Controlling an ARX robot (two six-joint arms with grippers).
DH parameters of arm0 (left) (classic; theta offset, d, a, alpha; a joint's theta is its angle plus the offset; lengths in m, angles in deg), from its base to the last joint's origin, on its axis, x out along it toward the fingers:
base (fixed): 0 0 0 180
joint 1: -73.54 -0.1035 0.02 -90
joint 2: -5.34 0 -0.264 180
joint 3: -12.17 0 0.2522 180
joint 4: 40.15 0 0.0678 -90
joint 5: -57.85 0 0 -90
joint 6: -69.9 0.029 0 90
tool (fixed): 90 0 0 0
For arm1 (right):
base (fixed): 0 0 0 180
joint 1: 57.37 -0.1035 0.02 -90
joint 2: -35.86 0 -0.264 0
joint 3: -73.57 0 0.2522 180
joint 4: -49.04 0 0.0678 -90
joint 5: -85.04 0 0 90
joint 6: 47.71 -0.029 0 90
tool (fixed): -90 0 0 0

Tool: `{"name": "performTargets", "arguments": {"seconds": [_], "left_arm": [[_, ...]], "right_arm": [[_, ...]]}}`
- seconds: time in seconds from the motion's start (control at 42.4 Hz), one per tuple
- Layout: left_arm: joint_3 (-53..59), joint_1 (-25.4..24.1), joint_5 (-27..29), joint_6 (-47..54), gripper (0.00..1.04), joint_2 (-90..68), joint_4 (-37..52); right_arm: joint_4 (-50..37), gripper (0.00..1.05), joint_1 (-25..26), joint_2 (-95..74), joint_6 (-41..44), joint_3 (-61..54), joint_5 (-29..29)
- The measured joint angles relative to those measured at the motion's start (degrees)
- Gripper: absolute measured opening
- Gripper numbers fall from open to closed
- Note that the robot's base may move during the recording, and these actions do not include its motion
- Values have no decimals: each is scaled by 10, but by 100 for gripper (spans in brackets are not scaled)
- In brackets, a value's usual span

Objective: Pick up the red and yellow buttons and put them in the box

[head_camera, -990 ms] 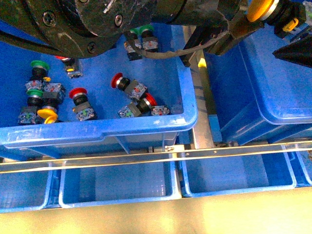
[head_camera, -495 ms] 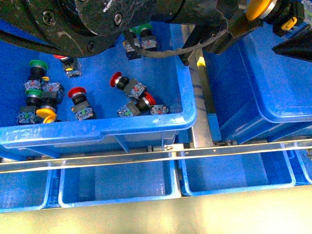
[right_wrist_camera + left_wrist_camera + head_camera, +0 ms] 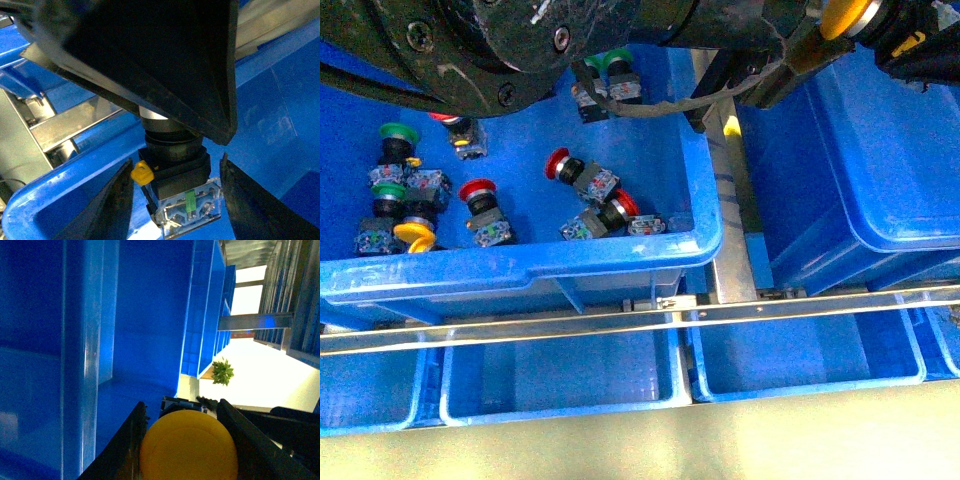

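My left gripper (image 3: pixel 850 26) is shut on a yellow button (image 3: pixel 842 13) at the top of the front view, above the near-left corner of the box (image 3: pixel 880 170), a deep blue bin. In the left wrist view the yellow cap (image 3: pixel 189 447) fills the space between the two black fingers (image 3: pixel 131 442). My right gripper (image 3: pixel 176 161) is open, its fingers standing apart on either side of that button's contact block (image 3: pixel 187 204). Red buttons (image 3: pixel 560 164), (image 3: pixel 478 190), (image 3: pixel 623 206) and a yellow button (image 3: pixel 414 235) lie in the left bin (image 3: pixel 520 265).
Green-capped switches (image 3: pixel 395 131), (image 3: pixel 613 64) lie among the others in the left bin. A metal rail (image 3: pixel 730 190) separates it from the box. Shallower blue bins (image 3: pixel 560 375), (image 3: pixel 810 355) sit along the front behind a metal bar.
The left gripper and its yellow button have shifted slightly toward the top of the front view. The right gripper's dark finger at the right edge has risen too.
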Motion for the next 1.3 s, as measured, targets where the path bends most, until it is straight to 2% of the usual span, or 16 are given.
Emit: {"name": "performTargets", "arguments": {"seconds": [0.212,0.848,1.296], "left_arm": [[0,1,3,2,34,0,0],[-4,3,3,2,34,0,-1],[-6,4,2,2,98,0,-2]], "right_arm": [[-2,32,1,0,5,0,0],[-4,32,5,7,6,0,1],[-3,32,12,14,3,0,4]]}}
